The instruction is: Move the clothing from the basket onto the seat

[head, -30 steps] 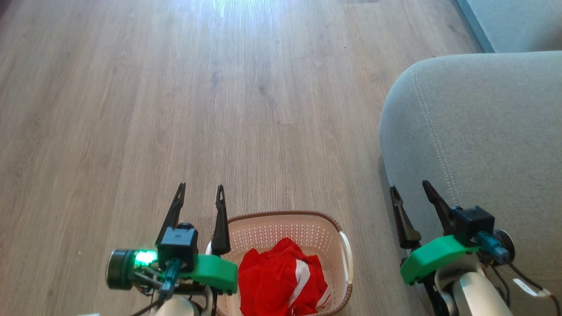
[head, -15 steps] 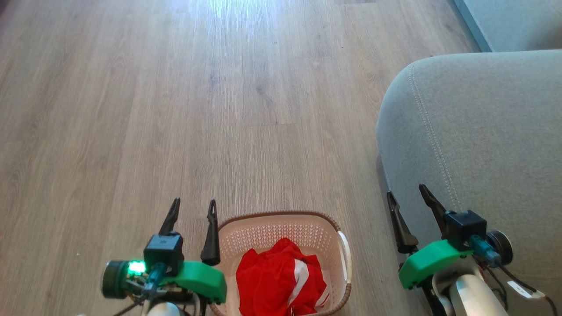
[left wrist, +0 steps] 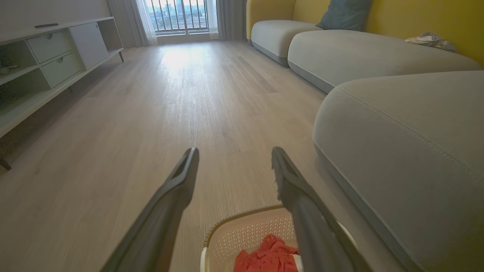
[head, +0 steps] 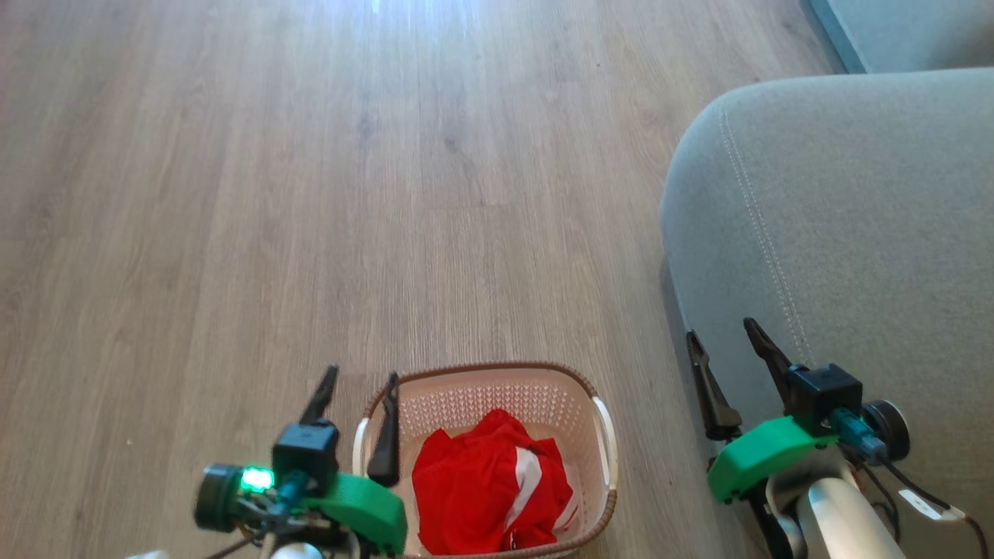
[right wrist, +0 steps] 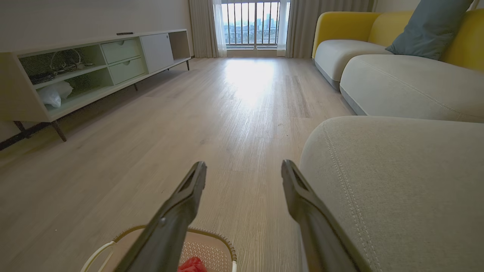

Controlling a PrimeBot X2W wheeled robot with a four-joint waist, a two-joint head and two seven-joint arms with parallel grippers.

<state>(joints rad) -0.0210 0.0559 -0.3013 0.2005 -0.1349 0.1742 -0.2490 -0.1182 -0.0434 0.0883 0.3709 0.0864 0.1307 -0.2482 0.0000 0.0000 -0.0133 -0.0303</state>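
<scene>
The cream basket (head: 497, 376) with a brown rim stands on the wood floor at the bottom centre of the head view. Red clothing (head: 485, 489) with a white band lies bunched inside it. My left gripper (head: 363, 375) hovers open over the basket's left rim, nothing between its fingers. My right gripper (head: 722, 334) is open at the front edge of the grey seat (head: 854, 210), to the basket's right. The left wrist view looks past its open fingers (left wrist: 177, 189) at the basket (left wrist: 242, 230), the clothing (left wrist: 268, 257) and the seat (left wrist: 408, 143). The right wrist view catches the basket (right wrist: 211, 241) and the seat (right wrist: 393, 181).
Bare wood floor (head: 311, 194) stretches ahead and to the left. A low white cabinet (right wrist: 94, 71) with drawers lines the far left wall. More sofa cushions (right wrist: 401, 87) with yellow backs and a blue pillow (right wrist: 427, 26) run along the right. A window lies at the far end.
The left gripper has moved right and lower in the head view, from beside the basket to over its left rim. The head camera has shifted slightly; the right gripper barely moved.
</scene>
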